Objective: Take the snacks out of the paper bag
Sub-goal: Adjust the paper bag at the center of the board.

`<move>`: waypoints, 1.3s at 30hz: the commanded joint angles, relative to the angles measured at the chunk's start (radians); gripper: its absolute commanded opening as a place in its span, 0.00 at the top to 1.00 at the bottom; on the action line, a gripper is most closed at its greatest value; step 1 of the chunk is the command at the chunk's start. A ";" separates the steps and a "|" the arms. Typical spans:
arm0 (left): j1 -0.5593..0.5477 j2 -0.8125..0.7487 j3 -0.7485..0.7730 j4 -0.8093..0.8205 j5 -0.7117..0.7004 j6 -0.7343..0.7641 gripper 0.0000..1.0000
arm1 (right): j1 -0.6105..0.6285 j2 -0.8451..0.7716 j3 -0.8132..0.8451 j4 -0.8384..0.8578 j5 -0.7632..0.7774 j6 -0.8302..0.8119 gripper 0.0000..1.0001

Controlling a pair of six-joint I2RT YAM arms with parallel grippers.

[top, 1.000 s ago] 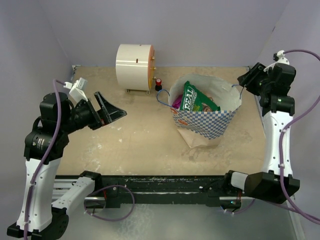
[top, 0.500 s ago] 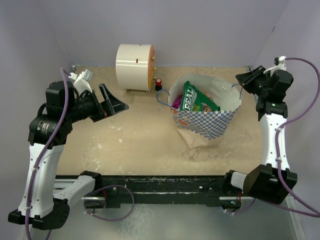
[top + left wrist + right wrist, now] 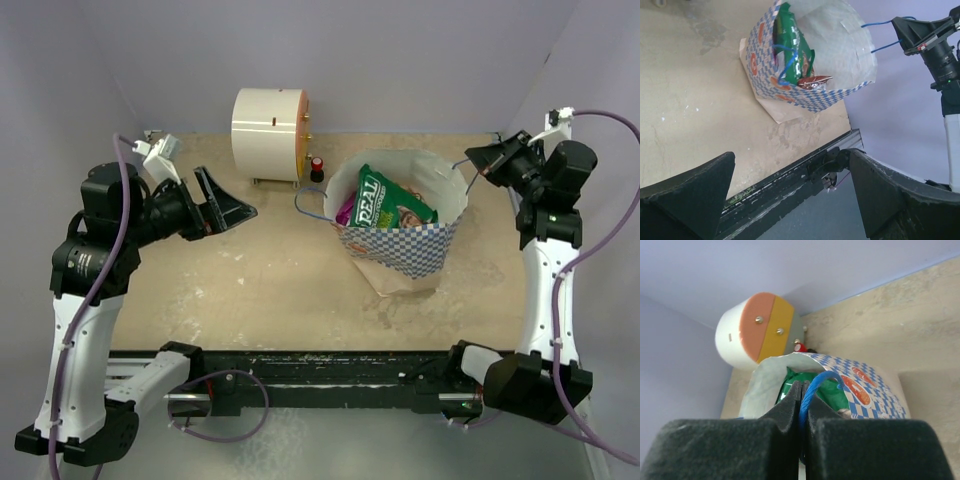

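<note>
Snacks (image 3: 385, 205) sit inside the paper bag (image 3: 400, 240), which stands right of centre on the table (image 3: 260, 280) in the top view, its mouth tipped up and toward the back; a green packet (image 3: 383, 200) leans against the near wall with a purple one (image 3: 346, 212) tucked at its left. The right gripper (image 3: 472, 160) is at the bag's far right rim, pressed together on the blue cord handle (image 3: 456, 163), while the left gripper (image 3: 228, 208) hovers well apart to the left, jaws spread wide and empty, aimed toward the bag. From the left wrist, the bag lies ahead and above the spread fingers (image 3: 690, 190), the green packet (image 3: 792, 45) standing on end with its long axis running up out of the opening, a brown packet (image 3: 812, 81) beside it. From the right wrist, the pads (image 3: 790, 407) pinch the blue cord (image 3: 815, 385) between them, the bag's checkered rim (image 3: 855, 385) just beyond. Judging by this, the right arm steadies the mouth, and the left, though farther off, is the free one to reach in along the packet's axis.
</note>
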 commanded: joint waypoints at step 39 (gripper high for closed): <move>-0.150 0.036 -0.147 0.343 0.098 -0.292 0.01 | 0.314 0.068 0.339 -0.314 -0.224 -0.009 1.00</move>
